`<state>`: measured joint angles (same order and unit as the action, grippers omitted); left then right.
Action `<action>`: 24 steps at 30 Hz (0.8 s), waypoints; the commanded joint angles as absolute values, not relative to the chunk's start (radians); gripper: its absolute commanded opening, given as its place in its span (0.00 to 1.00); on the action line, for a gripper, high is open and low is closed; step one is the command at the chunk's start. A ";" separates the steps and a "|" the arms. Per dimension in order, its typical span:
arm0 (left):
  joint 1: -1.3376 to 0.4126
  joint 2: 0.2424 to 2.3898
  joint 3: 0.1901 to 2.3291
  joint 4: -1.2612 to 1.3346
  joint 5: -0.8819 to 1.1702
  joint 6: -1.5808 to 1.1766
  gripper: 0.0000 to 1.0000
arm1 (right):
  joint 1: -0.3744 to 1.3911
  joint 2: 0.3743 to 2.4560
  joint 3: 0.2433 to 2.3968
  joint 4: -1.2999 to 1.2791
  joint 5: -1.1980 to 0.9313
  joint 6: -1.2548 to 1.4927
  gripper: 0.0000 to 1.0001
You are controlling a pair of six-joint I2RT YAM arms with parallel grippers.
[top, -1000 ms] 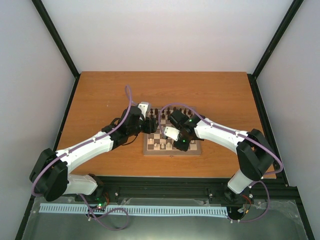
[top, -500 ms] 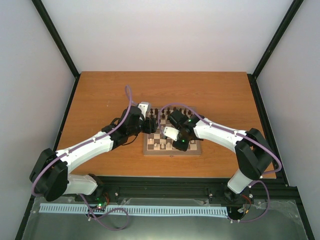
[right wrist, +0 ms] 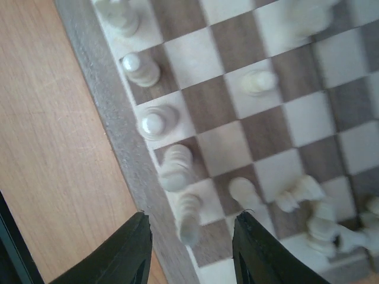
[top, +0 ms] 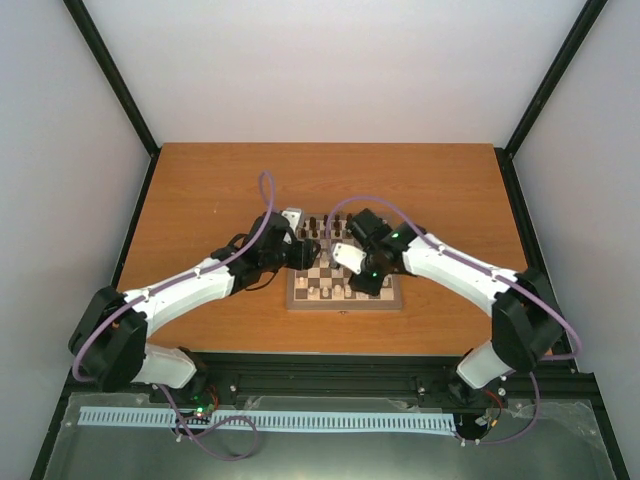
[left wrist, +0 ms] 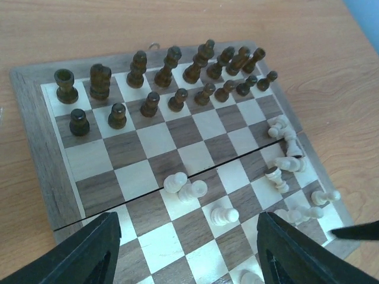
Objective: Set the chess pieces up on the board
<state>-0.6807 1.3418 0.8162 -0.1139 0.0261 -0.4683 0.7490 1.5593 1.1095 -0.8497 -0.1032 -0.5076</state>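
Two ranks of dark pieces (left wrist: 172, 65) stand along the far side of the board (left wrist: 29, 118) at mid-desk (top: 200, 180). The light pieces (left wrist: 186, 188) are only part placed: a file stands upright along the near border, and the rest stand mid-board or lie heaped toward the right edge. The right jaws are open, straddling the end piece (right wrist: 189, 219) of that file, apparently without touching it, with the heap just beside them. The left jaws are open and empty, with the upright mid-board pair straight ahead between their fingers (left wrist: 89, 248), so the left arm (top: 190, 290) is judged nearer to that pair.
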 commanded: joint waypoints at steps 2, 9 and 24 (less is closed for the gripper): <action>-0.676 1.418 0.905 -0.220 0.025 -0.412 0.62 | 0.628 1.452 1.166 -0.871 -0.242 -0.521 0.40; -0.681 1.545 0.992 -0.296 0.046 -0.381 0.55 | 0.463 1.420 1.139 -0.782 -0.408 -0.477 0.40; -0.681 1.747 1.145 -0.323 0.020 -0.391 0.46 | 0.440 1.379 1.045 -0.733 -0.391 -0.481 0.41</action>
<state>-0.6807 1.7149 1.0824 -0.3046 0.0288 -0.3962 0.4526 1.4071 1.0565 -0.7616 -0.3733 -0.4820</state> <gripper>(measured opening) 0.458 0.408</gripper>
